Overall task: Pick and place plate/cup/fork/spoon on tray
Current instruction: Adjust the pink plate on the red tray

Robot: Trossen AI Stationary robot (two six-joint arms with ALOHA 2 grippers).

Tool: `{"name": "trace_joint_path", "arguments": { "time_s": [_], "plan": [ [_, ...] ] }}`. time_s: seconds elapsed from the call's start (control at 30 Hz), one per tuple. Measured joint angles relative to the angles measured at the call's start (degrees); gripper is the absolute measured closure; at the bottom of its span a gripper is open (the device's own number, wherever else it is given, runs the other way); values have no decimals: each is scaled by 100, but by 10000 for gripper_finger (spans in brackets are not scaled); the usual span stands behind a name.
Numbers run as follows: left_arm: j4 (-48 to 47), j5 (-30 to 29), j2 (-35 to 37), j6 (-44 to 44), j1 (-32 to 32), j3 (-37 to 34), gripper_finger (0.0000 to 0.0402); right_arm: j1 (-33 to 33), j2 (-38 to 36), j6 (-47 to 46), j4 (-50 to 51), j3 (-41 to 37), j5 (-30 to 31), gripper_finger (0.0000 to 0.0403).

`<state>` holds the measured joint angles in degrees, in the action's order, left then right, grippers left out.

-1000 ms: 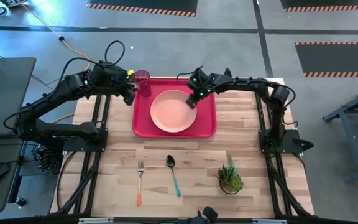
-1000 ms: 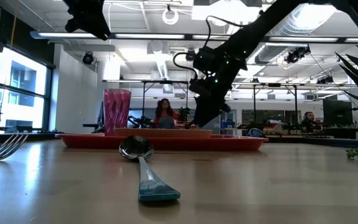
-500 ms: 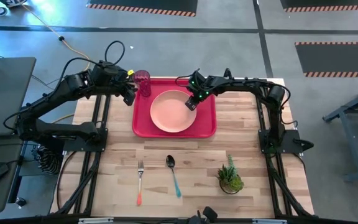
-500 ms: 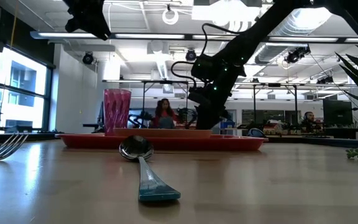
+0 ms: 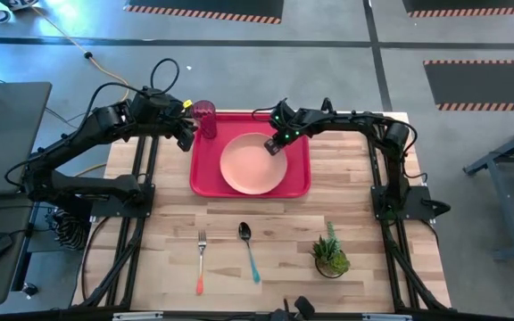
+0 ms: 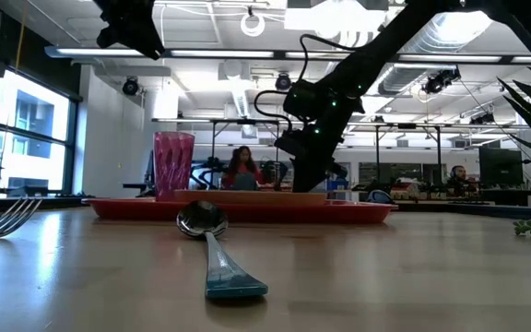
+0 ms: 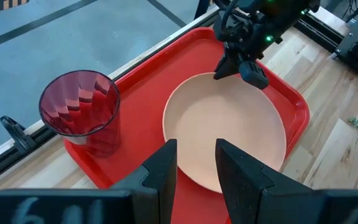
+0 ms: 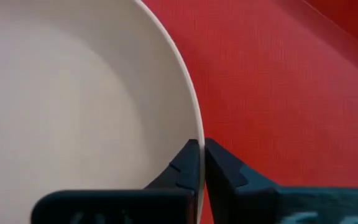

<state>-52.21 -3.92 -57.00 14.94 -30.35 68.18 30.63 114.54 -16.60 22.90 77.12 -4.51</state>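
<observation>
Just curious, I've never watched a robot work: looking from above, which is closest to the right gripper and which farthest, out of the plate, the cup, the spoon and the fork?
From the right gripper:
1. Plate: its rim is pinched in the gripper, on the tray.
2. Cup: tray's far left corner.
3. Spoon: on the table, near side.
4. Fork: left of the spoon.

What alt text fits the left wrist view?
The right gripper pinches the far rim of the plate, which lies in the tray. The cup stands upright in the tray's corner, with the left gripper open above.
</observation>
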Motion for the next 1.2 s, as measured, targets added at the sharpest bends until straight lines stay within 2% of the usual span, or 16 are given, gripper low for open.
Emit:
{"name": "trace_joint_path", "arguments": {
  "time_s": [0.47, 0.73, 1.2],
  "plan": [
    [0, 2, 0, -4, 1, 0, 300, 24, 0, -909, -413, 0, 525, 399],
    [0, 2, -1, -7, 1, 0, 300, 41, 47, -1334, -416, 0, 519, 400],
    [0, 2, 1, -4, 0, 0, 300, -13, 96, -1364, -426, 7, 597, 392]
  ]
}}
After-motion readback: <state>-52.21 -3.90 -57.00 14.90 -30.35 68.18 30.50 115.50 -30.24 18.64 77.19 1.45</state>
